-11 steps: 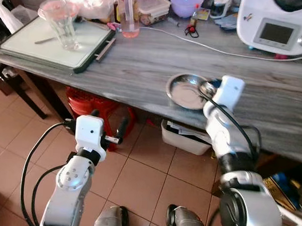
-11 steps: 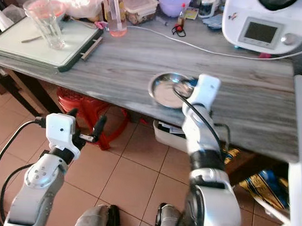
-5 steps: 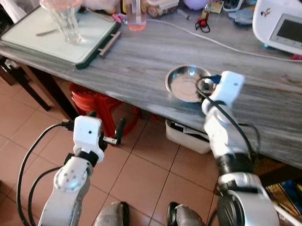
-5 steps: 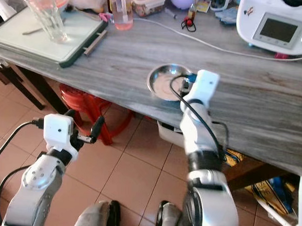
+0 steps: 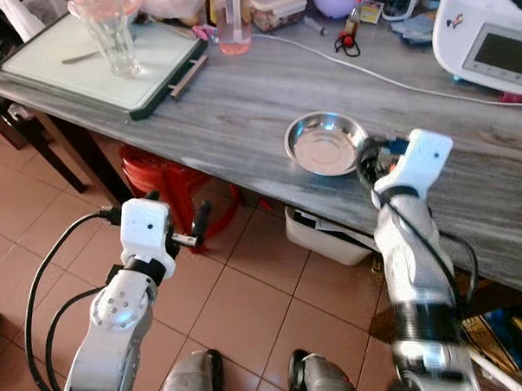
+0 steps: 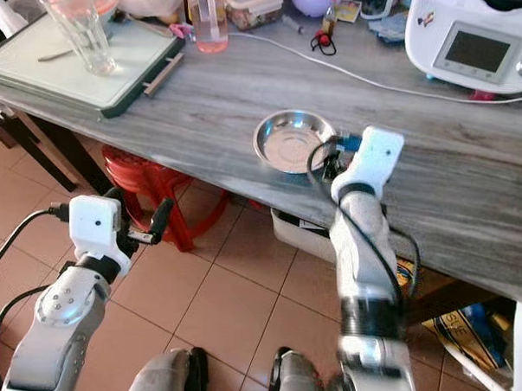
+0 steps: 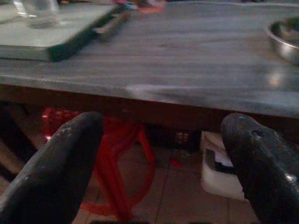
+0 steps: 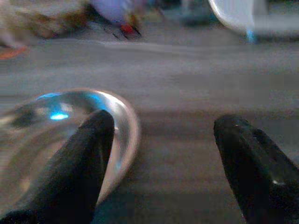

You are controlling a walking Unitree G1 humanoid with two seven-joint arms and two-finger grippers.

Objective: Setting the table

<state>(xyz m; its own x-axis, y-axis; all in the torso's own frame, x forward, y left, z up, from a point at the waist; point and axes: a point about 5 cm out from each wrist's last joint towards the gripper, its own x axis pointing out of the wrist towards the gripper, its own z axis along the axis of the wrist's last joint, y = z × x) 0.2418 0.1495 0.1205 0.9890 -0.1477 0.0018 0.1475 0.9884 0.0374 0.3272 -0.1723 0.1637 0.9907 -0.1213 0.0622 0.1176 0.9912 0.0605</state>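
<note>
A round steel bowl (image 5: 325, 143) is seen lying upright on the grey wood-grain table (image 5: 248, 100), near its front edge and roughly midway along it. The right gripper (image 8: 161, 154) is held just beside the bowl's right rim; its two black fingers are spread wide apart, with nothing between them — one finger (image 8: 79, 163) appears before the bowl's rim, the other over bare tabletop. Whether that finger touches the rim cannot be told.

The left gripper (image 7: 163, 163) is held low, in front of the table and just above the height of its edge, over the tiled floor (image 5: 265, 291); its fingers too are spread apart and nothing is held. Beyond it, under the table, a red plastic stool (image 5: 162, 178) is seen, and a white container (image 5: 324, 233) is seen further right.

At the table's far left a pale green tray (image 5: 93, 67) with a dark rim is set, and on it a clear drinking glass (image 5: 108, 29) stands upright with a utensil (image 5: 81, 58) lying beside it. Along the back edge a bottle of pink liquid (image 5: 230, 21), a lidded food box (image 5: 274, 6) and a purple bowl (image 5: 334, 1) are ranged — a white kitchen machine with a screen (image 5: 497, 46) stands at the far right, its white cable (image 5: 370, 72) trailing across the tabletop.
</note>
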